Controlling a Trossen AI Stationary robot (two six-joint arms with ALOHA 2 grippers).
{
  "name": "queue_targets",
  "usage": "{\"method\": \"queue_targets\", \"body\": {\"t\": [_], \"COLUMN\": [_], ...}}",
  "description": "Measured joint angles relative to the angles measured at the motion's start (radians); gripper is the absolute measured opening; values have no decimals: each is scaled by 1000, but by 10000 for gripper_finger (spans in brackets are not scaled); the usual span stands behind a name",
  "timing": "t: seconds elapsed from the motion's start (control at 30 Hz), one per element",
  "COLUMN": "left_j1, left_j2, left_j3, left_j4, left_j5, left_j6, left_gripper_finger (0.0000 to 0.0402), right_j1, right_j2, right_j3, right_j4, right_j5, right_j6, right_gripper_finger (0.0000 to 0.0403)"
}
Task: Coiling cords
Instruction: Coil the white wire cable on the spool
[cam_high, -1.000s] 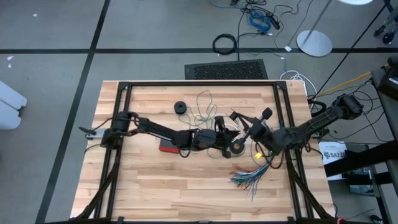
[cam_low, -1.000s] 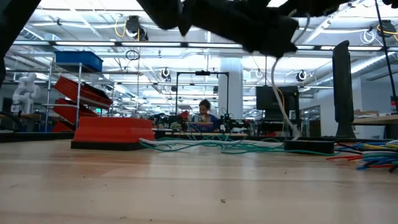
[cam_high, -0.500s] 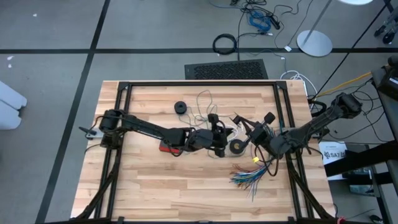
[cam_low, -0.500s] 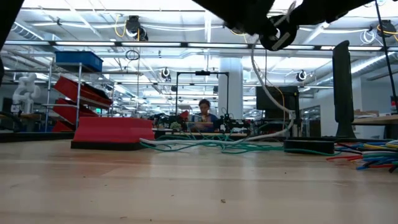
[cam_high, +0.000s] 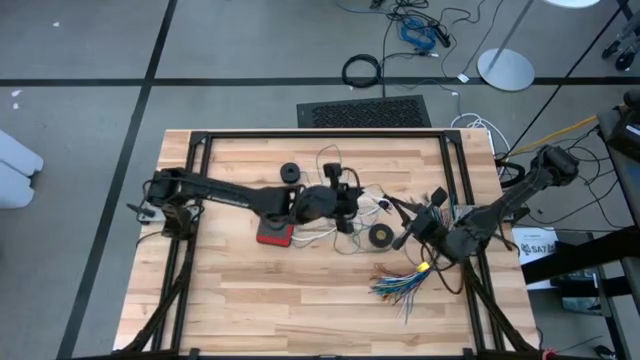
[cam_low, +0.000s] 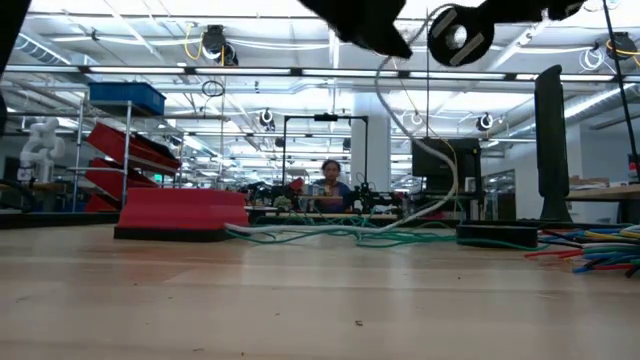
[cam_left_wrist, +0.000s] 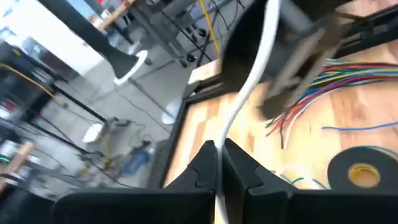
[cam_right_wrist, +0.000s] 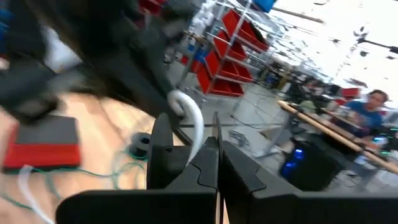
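white cord (cam_left_wrist: 245, 93) slack and curved between left gripper (cam_left_wrist: 216, 163) and right gripper (cam_high: 432, 208)

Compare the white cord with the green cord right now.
The white cord rises off the table, pinched in the left gripper; the green cord lies flat on the wood. The white cord ends in a round black-and-white piece up in the air; no such piece shows on the green cord. Both are thin, flexible and loosely strewn. The right gripper is shut nearby.

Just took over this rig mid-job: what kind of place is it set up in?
Probably an open robotics lab or workshop: red storage bins on racks, a person at a cluttered workbench, and loose cables on the grey floor.
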Motion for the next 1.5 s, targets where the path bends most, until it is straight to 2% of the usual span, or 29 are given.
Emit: {"method": "queue_targets", "body": {"t": [0.17,0.3,0.53,0.73,0.83,1.0,1.2,1.5], "left_j1": [57,78,81,73,73,76,91,97], "left_j2": [13,14,98,146,146,146,145,145], "left_j3": [-65,-87,-93,-93,-93,-93,-126,-143], "left_j4": [115,227,313,467,511,527,542,572], "left_j5": [109,222,244,254,256,319,321,315], "left_j6": [-46,-93,-121,-175,-209,-260,-279,-270], "left_gripper_finger": [7,7,7,13,22,32,52,70], "right_j1": [21,8,-44,-99,-127,-165,-184,-186], "right_j2": [-27,-27,-26,-24,-17,-9,-9,-12], "right_j3": [0,0,0,0,0,0,0,0], "right_j4": [10,13,73,99,158,282,440,536], "right_j5": [-113,-134,-185,-185,-185,-188,-210,-211], "right_j6": [47,71,62,59,16,-126,-302,-426], "right_gripper_finger": [0,0,0,0,0,0,0,0]}}
